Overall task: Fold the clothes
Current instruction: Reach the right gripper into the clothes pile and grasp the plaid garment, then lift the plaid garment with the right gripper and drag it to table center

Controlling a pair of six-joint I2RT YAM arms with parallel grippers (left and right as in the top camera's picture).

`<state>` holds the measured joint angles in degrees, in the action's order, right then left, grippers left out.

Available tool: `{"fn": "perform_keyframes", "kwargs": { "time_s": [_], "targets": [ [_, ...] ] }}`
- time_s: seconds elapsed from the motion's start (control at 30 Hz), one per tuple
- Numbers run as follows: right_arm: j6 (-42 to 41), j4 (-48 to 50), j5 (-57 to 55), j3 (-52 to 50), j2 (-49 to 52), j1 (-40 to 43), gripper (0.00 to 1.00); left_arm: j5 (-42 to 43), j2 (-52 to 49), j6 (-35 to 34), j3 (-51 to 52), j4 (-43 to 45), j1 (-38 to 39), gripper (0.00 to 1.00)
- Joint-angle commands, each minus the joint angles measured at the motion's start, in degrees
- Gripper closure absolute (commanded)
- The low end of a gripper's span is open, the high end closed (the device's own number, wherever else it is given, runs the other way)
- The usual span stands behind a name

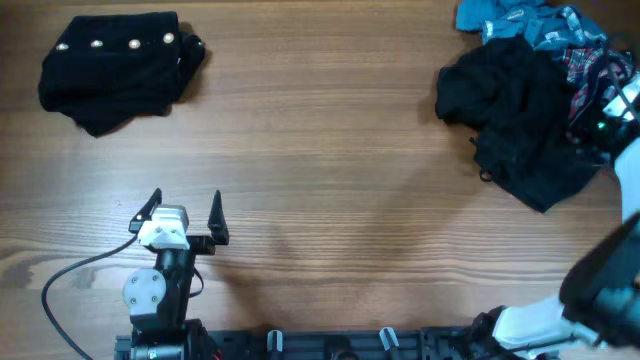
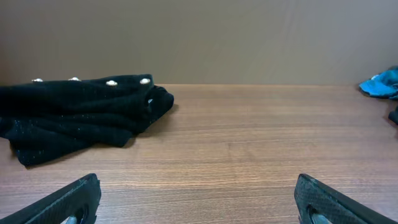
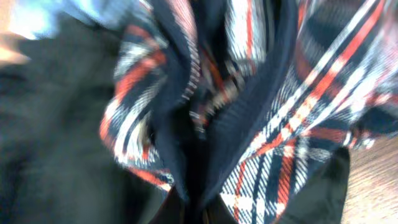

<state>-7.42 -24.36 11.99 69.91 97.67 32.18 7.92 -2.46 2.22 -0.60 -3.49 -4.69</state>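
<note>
Overhead view: left end effector (image 1: 184,212) is hovering open over the tabletop (image 1: 330,170), gripping nothing. Right end effector (image 1: 603,125) is sitting buried in the plaid garment (image 3: 267,143) on the far-right pile; it is gripping that garment.

A black garment with a row of pale studs (image 1: 115,70) is lying folded in a compact bundle at the far left of the table (image 1: 320,150). At the far right, a crumpled black garment (image 1: 515,115) is sprawling in a loose heap. A blue one (image 1: 505,18) is bunching up just behind it, and a red, navy and white plaid one (image 1: 590,65) is pressing against its right side in deep folds.
</note>
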Motion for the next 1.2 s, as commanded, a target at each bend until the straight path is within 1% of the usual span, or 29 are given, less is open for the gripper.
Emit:
{"fn": "perform_keyframes", "kwargs": {
  "time_s": [0.0, 0.2, 0.27, 0.33, 0.4, 0.47, 0.57, 0.7, 0.87, 0.93, 1.07, 1.17],
  "targets": [
    [0.0, -0.8, 6.6, 1.2, -10.0, -0.3, 0.96, -0.5, 0.0, -0.8, 0.3, -0.2, -0.5, 0.0],
    [1.4, -1.4, 10.0, 1.2, -21.6, -3.3, 0.96, -0.5, 0.0, -0.8, 0.3, -0.2, -0.5, 0.0],
    [1.4, 0.4, 14.1, 1.2, -24.4, -4.4, 0.96, -0.5, 0.0, -0.8, 0.3, -0.2, -0.5, 0.0],
    [0.7, 4.4, 20.0, 1.2, -27.3, -5.7, 0.96, -0.5, 0.0, -0.8, 0.3, -0.2, -0.5, 0.0],
    [-3.9, 10.9, 24.9, 1.5, -29.9, -7.9, 0.96, -0.5, 0.0, -0.8, 0.3, -0.2, -0.5, 0.0],
    [-7.3, 14.6, 29.3, 2.9, -30.4, -10.1, 0.96, -0.5, 0.0, -0.8, 0.3, -0.2, -0.5, 0.0],
    [-11.5, 17.8, 34.1, 5.4, -29.5, -13.9, 0.96, -0.5, 0.0, -0.8, 0.3, -0.2, -0.5, 0.0],
    [-15.1, 22.3, 36.6, 8.9, -27.4, -22.4, 0.96, -0.5, 0.0, -0.8, 0.3, -0.2, -0.5, 0.0],
    [-15.1, 23.8, 36.6, 13.7, -23.3, -33.1, 0.96, -0.5, 0.0, -0.8, 0.3, -0.2, -0.5, 0.0],
    [-15.2, 23.5, 36.6, 17.4, -20.1, -37.2, 0.95, -0.4, 0.0, -0.8, 0.3, 0.2, -0.5, 0.0],
    [-15.3, 23.0, 36.8, 22.3, -16.0, -40.8, 0.96, 1.0, 0.0, -0.8, 0.3, 0.9, -0.5, 0.0],
    [-15.6, 22.8, 37.0, 26.0, -12.9, -44.0, 0.96, 4.4, 0.0, -0.8, 0.3, 2.9, -0.5, 0.0]
  ]
}}
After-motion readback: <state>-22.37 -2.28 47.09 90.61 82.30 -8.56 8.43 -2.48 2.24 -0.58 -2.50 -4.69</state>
